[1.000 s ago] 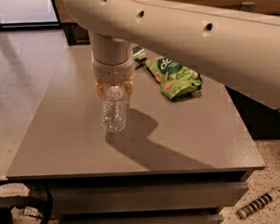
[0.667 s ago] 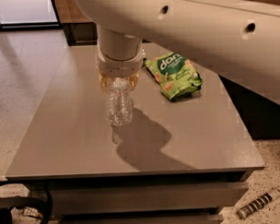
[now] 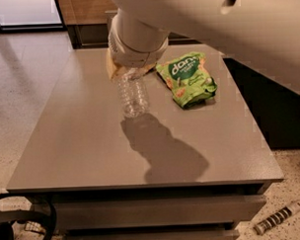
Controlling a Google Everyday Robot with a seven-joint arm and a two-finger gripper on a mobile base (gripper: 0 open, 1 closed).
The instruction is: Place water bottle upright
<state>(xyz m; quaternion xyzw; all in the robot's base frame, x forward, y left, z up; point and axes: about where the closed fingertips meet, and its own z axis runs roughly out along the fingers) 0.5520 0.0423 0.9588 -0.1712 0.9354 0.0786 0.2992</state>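
The water bottle (image 3: 132,95), small, clear and ribbed, hangs tilted over the grey table (image 3: 67,144), near its far middle. Its cap and label are hidden in my gripper (image 3: 130,69). The gripper comes down at a slant from above and is shut on the bottle's top; only its yellowish fingers (image 3: 111,68) show under the white wrist. The bottle's base is lifted clear of the table top.
A green snack bag (image 3: 186,79) lies on the table just right of the bottle. My white arm fills the upper right. A dark cabinet (image 3: 273,112) stands right of the table. A striped tool (image 3: 278,218) lies on the floor at lower right, black cables (image 3: 15,230) at lower left.
The gripper has carried the bottle a little to the right and toward the table's far side, closer to the snack bag. The bottle has tilted in the grip.
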